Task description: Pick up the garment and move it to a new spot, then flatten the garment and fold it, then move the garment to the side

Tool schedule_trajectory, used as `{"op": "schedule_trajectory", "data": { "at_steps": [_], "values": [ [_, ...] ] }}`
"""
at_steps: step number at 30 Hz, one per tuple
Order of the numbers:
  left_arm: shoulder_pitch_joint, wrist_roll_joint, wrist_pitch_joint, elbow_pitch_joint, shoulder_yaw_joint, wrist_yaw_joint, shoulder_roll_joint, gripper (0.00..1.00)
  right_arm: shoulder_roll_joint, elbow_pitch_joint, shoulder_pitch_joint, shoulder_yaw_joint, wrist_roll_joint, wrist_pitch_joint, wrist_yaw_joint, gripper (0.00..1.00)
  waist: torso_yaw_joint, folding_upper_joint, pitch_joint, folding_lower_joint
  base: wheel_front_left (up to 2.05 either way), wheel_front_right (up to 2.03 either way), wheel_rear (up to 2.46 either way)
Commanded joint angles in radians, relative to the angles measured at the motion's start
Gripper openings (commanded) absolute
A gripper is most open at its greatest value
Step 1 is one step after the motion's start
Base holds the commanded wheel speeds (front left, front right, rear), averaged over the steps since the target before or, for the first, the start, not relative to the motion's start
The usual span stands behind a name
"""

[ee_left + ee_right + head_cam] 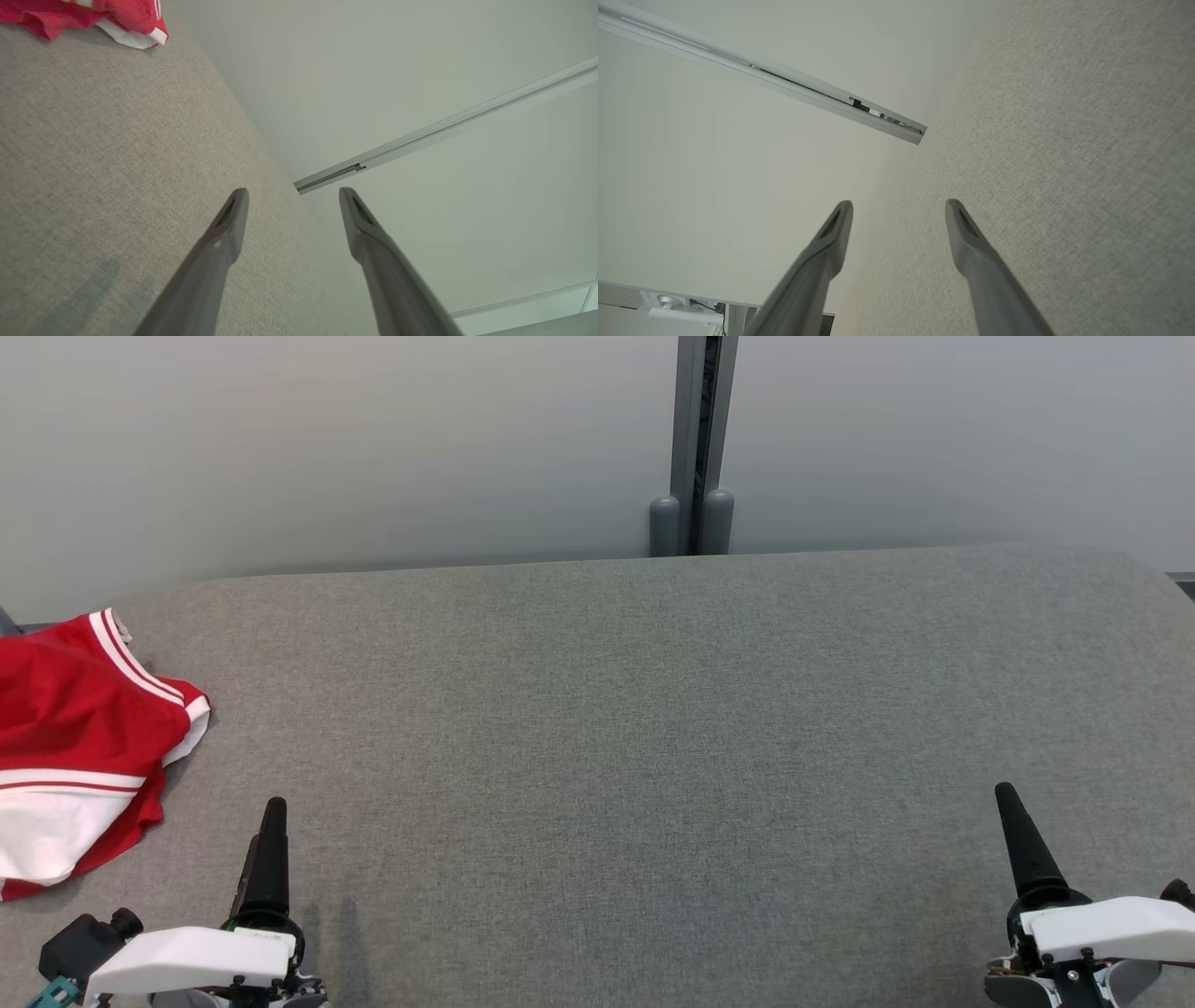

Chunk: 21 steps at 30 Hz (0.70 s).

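The garment (75,747) is red with white stripes and a white panel, lying crumpled at the left edge of the grey fabric table (616,728). Part of it also shows at the top left of the left wrist view as the garment (117,18). My left gripper (271,821) sits near the front left, just right of the garment and apart from it. Its fingers (233,219) stand spread with nothing between them, so the left gripper (293,193) is open. My right gripper (1013,812) rests at the front right, far from the garment; the right gripper (899,207) is open and empty.
A pale wall rises behind the table, with a grey vertical post (695,448) at its middle. The table's back edge runs along the wall. A grey rail (761,74) crosses the wall in the right wrist view.
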Motion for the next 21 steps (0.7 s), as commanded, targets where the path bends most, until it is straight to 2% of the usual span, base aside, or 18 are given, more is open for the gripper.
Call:
{"op": "schedule_trajectory", "data": {
  "at_steps": [1,21],
  "values": [
    [-0.021,0.041,-0.01,-0.009,-0.002,0.004,0.006,1.0,-0.01,-0.004,-0.022,0.003,-0.035,-0.013,0.001,1.0,0.0,0.0,0.0,0.0,0.0,0.0,0.0],
    [-0.017,0.342,-0.083,0.016,0.007,0.022,0.007,1.0,-0.014,0.019,-0.03,0.043,-0.322,-0.086,0.001,1.0,-0.005,0.0,0.006,0.0,0.0,0.0,0.0]
  ]
}}
